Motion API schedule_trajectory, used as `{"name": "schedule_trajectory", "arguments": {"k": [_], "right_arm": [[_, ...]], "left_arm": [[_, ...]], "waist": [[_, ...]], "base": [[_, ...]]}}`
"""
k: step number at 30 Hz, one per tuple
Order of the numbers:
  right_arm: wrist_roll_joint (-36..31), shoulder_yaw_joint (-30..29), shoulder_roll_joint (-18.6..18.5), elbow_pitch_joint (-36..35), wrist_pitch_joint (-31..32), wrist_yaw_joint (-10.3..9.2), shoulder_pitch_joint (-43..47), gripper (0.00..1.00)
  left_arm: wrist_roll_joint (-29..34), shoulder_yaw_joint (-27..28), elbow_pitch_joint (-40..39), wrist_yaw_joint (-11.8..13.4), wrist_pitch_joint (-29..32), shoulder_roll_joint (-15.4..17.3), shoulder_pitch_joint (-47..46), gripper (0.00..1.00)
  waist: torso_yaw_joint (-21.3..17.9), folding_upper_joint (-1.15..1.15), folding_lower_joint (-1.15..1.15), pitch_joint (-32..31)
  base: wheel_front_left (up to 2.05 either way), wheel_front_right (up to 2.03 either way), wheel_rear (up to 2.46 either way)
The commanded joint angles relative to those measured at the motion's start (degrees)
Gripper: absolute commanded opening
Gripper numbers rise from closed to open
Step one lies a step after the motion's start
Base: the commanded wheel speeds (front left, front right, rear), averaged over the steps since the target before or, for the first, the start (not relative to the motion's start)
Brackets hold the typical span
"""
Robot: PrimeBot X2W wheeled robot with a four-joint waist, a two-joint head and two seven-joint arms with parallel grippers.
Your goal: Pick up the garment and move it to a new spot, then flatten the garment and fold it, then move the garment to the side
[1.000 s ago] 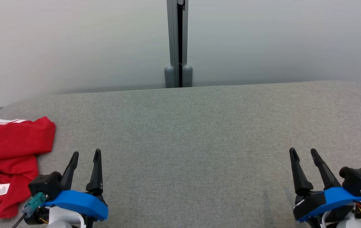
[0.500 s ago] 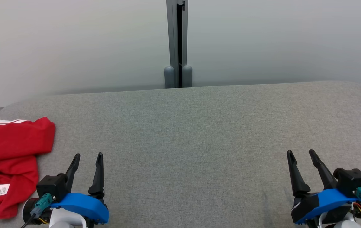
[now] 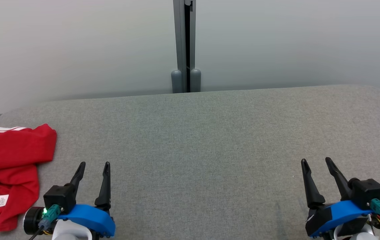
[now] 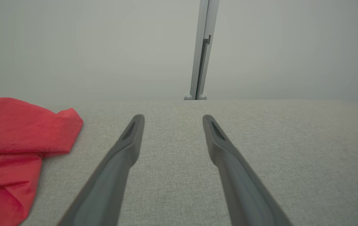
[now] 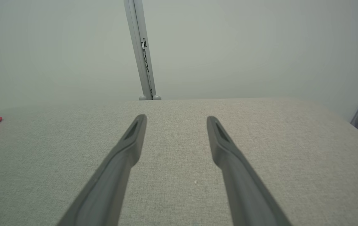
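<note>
Red garment (image 3: pixel 9 156) is bunched at the surface's (image 3: pixel 210 133) left edge, just beside left gripper (image 3: pixel 94 164); right gripper (image 3: pixel 316 160) well apart. Both jaws are spread, nothing held. A thick fold is prob. best pinched w/ left and lifted clear.

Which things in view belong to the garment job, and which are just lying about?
Job: red garment, bunched at far left; left gripper, open; right gripper, open; grey table.
Just there: pale wall panels; grey post between them.
</note>
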Motion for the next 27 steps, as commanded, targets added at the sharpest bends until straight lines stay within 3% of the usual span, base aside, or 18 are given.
{"name": "schedule_trajectory", "arguments": {"k": [1,27], "right_arm": [[-1.1,-0.1,0.1,0.0,-0.5,0.12,0.3,1.0],[-0.9,-1.0,0.7,0.0,-0.7,0.13,0.3,1.0]], "left_arm": [[1.2,-0.2,0.2,0.4,-0.4,0.4,-0.8,1.0],[1.3,0.7,1.0,0.5,-0.8,-0.2,-1.0,1.0]], "waist": [[0.0,0.0,0.0,0.0],[1.4,0.0,0.0,0.4]], "base": [[0.0,0.0,0.0],[0.0,0.0,0.0]]}}
